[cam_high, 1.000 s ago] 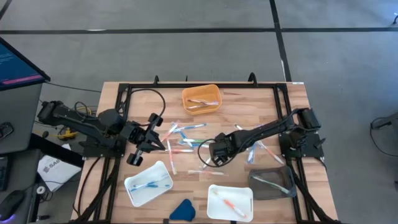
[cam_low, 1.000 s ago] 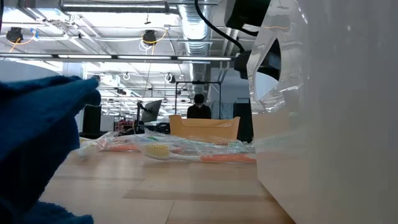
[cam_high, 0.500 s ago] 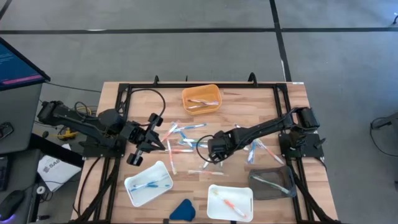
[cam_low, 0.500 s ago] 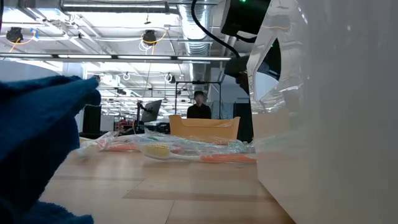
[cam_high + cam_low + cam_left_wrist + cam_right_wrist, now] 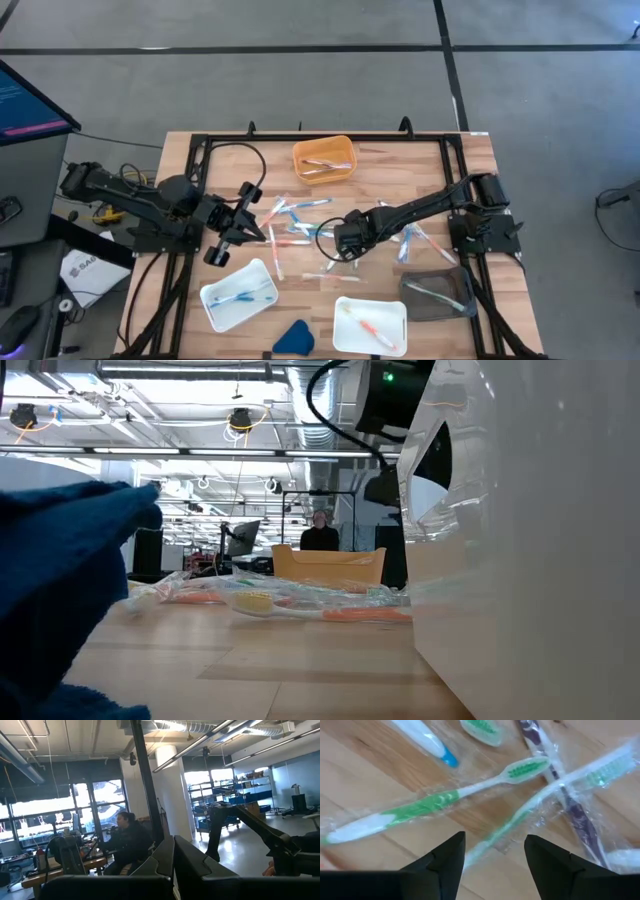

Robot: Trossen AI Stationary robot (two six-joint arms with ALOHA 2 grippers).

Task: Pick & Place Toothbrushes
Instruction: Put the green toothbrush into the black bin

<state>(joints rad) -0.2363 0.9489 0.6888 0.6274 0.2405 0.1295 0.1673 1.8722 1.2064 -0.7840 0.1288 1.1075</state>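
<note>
the left end effector [image 5: 262,232] hangs over the left part of the pale wooden worktop [image 5: 400,170], its two dark fingers [image 5: 172,857] clenched together on nothing, beside the left edge of the loose scatter of thin plastic-wrapped toothbrushes [image 5: 295,222] lying at the worktop's middle. nearer the front edge on that side sits a white rectangular tray [image 5: 238,293] with a blue toothbrush in it, and a small dark-blue wedge-shaped object [image 5: 293,338] lies just beside it at the very front. toward the back, an orange plastic tray [image 5: 323,158] holds a few more brushes. the right end effector [image 5: 340,245] is low over the middle of the scatter, its dark fingers [image 5: 442,862] released and spread apart, pointing down at a green-and-white wrapped toothbrush [image 5: 420,810] that lies flat on the wood next to a second pale green brush [image 5: 540,800] crossing a dark purple-handled one [image 5: 570,807]; neither finger is touching them. a second white tray [image 5: 370,324] with an orange brush sits at the front centre, and a dark translucent tray [image 5: 437,294] with one brush stands on the right. in the low view a person [image 5: 320,535] is seen far behind the worktop.
</note>
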